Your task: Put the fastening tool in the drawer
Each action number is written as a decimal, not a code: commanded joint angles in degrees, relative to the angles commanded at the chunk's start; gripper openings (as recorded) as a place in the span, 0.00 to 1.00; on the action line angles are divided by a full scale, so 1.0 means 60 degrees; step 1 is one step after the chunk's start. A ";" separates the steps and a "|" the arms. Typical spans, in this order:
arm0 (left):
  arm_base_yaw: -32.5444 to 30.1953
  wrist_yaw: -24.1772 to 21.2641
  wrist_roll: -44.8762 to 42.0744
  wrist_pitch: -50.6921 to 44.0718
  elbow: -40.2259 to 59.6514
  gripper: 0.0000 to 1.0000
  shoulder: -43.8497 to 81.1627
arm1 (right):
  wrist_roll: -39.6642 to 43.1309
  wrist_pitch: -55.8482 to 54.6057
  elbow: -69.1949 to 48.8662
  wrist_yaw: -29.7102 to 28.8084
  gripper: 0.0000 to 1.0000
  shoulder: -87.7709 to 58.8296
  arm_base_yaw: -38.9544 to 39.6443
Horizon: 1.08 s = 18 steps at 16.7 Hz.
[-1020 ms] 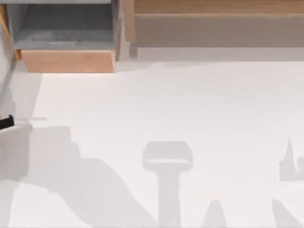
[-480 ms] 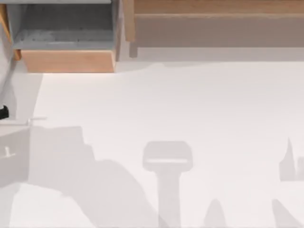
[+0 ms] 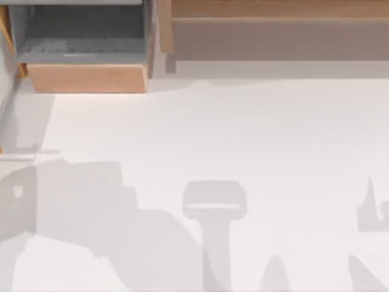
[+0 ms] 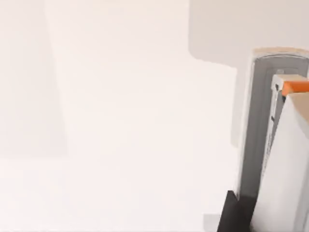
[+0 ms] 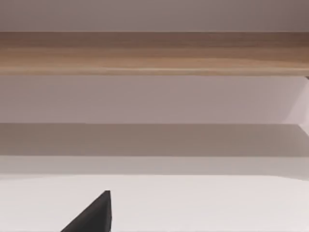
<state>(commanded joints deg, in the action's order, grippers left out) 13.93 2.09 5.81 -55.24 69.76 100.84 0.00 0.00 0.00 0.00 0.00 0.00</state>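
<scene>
The drawer [image 3: 88, 78] stands open at the table's far left corner, with a grey inside and a light tan front panel. In the left wrist view a grey and white thing with an orange end [image 4: 293, 88] rises close beside a black part of my left gripper [image 4: 235, 212]; it looks like the fastening tool, though I cannot tell whether it is held. A black part of my right gripper [image 5: 94, 215] hangs over the white table, facing the shelf unit.
A long wooden shelf unit [image 3: 273, 30] runs along the far edge, to the right of the drawer. Arm shadows lie across the near part of the white table [image 3: 243, 134].
The black tip of my left gripper has slid off the top view's left edge. The large shadow at the near left has spread to the right.
</scene>
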 joint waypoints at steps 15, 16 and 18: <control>0.0656 -0.0326 -0.3674 -0.3589 1.0905 0.00 0.5251 | 0.0000 0.0000 0.0000 0.0000 1.00 0.0000 0.0000; 0.0667 -0.0390 -0.3815 -0.3755 1.1426 0.00 0.5814 | 0.0000 0.0000 0.0000 0.0000 1.00 0.0000 0.0000; 0.0752 -0.0447 -0.4033 -0.4121 1.2210 0.00 0.6876 | 0.0000 0.0000 0.0000 0.0000 1.00 0.0000 0.0000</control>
<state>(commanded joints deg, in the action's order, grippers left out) 18.44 -0.59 -18.39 -79.96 143.02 142.10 0.00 0.00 0.00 0.00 0.00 0.00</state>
